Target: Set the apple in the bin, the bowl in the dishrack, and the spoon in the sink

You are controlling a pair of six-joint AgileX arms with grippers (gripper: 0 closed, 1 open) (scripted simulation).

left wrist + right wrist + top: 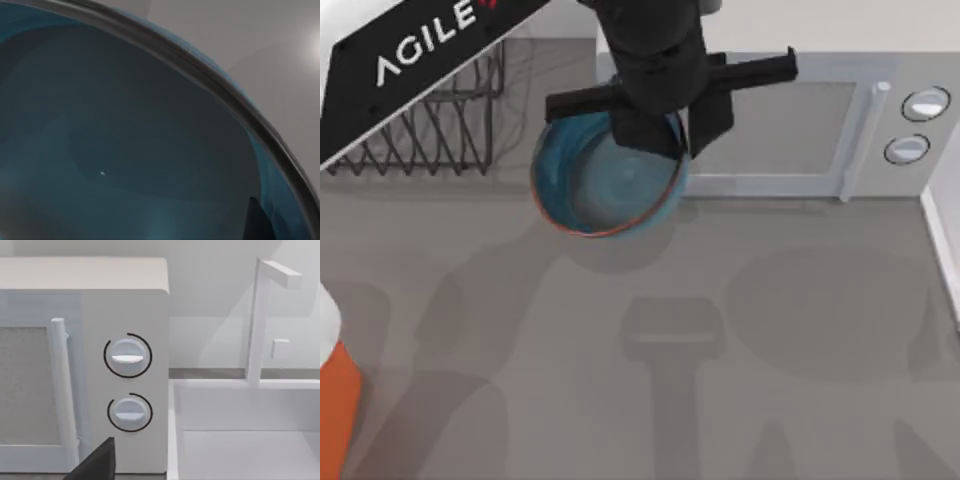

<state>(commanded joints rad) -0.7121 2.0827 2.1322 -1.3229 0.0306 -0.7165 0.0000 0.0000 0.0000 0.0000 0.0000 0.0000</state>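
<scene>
- Our left arm's fingers (655, 125) pinch the bowl (605, 185) at its rim — about one o'clock.
- The bowl hangs above the tabletop (720, 350), between dishrack (440, 130) and microwave (820, 130).
- Sink (250, 440) beside the microwave, at three o'clock.

Teal-blue bowl (590, 190) with reddish-brown rim, black wire dishrack (440, 130), white microwave (820, 130), grey table (720, 350)

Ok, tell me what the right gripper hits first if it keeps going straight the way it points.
Probably the white microwave: the right wrist view faces its front with two dials, the sink beside it. Depth is unclear.
</scene>
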